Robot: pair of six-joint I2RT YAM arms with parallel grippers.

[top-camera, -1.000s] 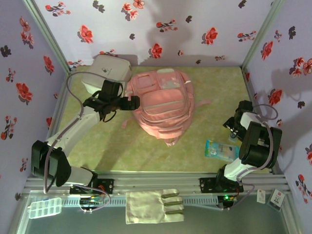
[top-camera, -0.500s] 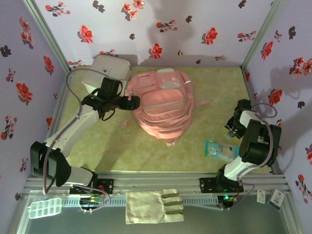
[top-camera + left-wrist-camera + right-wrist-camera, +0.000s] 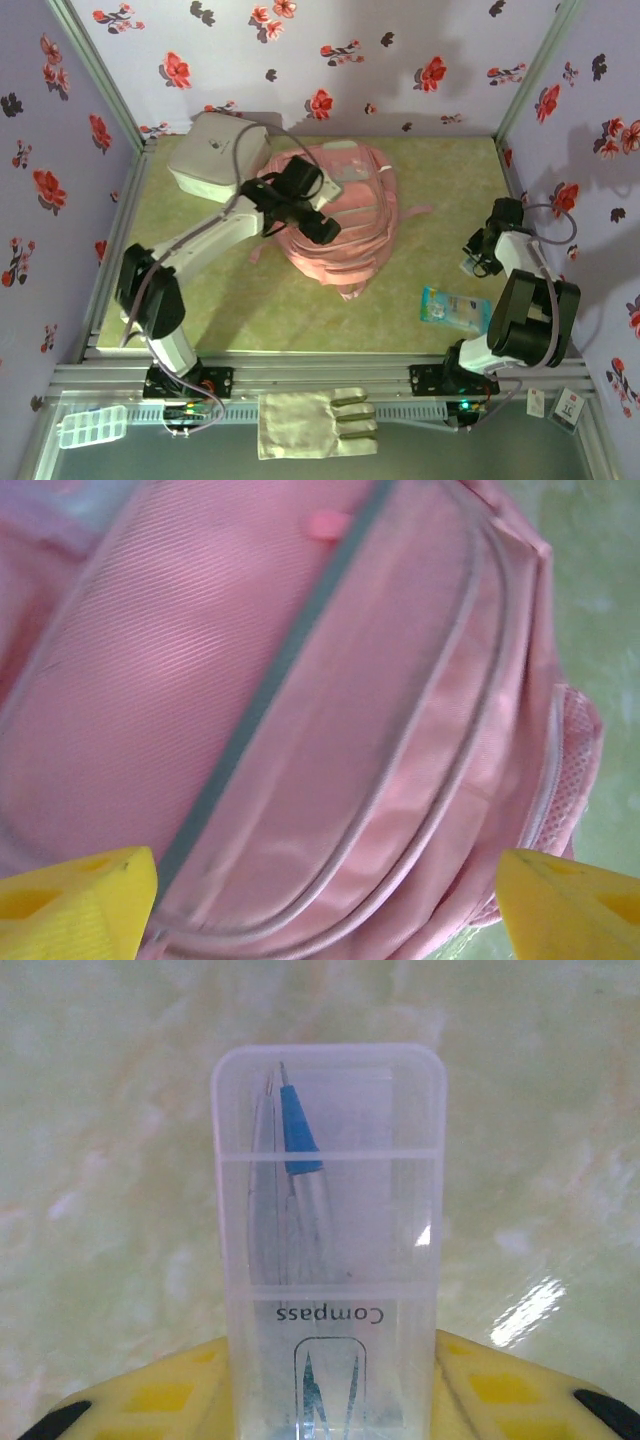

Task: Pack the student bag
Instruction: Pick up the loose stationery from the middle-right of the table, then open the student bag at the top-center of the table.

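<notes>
Student bag (image 3: 350,200) lies flat mid-table, just beside the white box (image 3: 210,150). My left gripper (image 3: 320,910) hangs wide open over its front pocket, whose zip looks closed. My right gripper (image 3: 330,1405) pinches the clear compass case (image 3: 330,1210) above the table (image 3: 250,290). Best plan: left opens a zip fully first, then right brings the case in level.

The large soft pink fabric backpack (image 3: 340,215) has pale trim and, close up, a grey-green zip line (image 3: 270,695). The rounded-square box (image 3: 215,150) at the table's far left corner is white. The tabletop (image 3: 450,190) is mottled pale green; a flat teal packet (image 3: 455,308) lies near its right near corner. The clear plastic compass case (image 3: 330,1230) holds something blue and is lettered black. The walls (image 3: 400,40) are lilac, with red and dark flowers.
</notes>
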